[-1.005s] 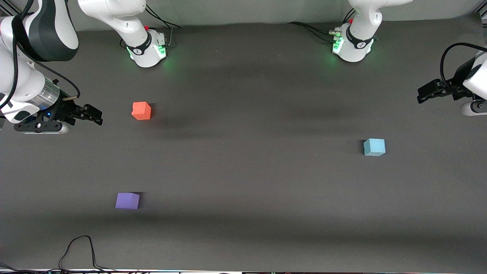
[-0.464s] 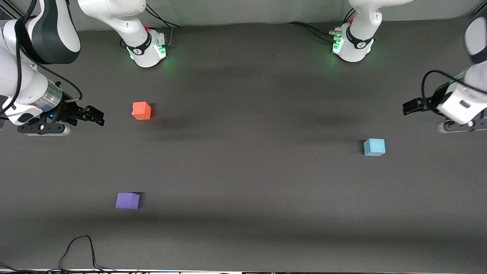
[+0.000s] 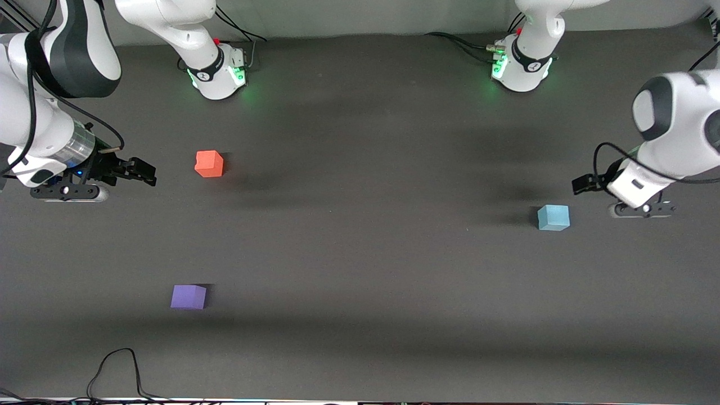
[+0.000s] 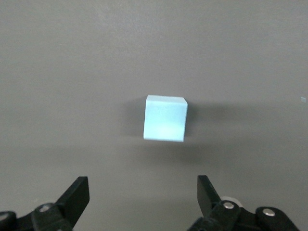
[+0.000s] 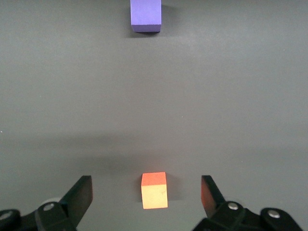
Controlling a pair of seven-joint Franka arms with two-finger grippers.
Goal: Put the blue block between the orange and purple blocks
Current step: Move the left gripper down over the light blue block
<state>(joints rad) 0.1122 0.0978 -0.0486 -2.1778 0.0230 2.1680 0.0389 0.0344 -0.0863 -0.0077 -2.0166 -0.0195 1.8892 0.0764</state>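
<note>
The blue block (image 3: pixel 553 217) sits on the dark table toward the left arm's end; it also shows in the left wrist view (image 4: pixel 165 118). My left gripper (image 3: pixel 585 184) is open and empty, up in the air just beside the blue block, apart from it. The orange block (image 3: pixel 209 163) and the purple block (image 3: pixel 188 296) sit toward the right arm's end, the purple one nearer the front camera. Both show in the right wrist view, orange (image 5: pixel 154 190) and purple (image 5: pixel 146 15). My right gripper (image 3: pixel 143 171) is open and empty, beside the orange block, and waits.
The two arm bases (image 3: pixel 218 70) (image 3: pixel 521 66) stand along the table's farthest edge. A black cable (image 3: pixel 115 371) loops on the table at the edge nearest the front camera, toward the right arm's end.
My left gripper has come in from the table's end and down toward the blue block. The right gripper has barely shifted. The blocks have not moved.
</note>
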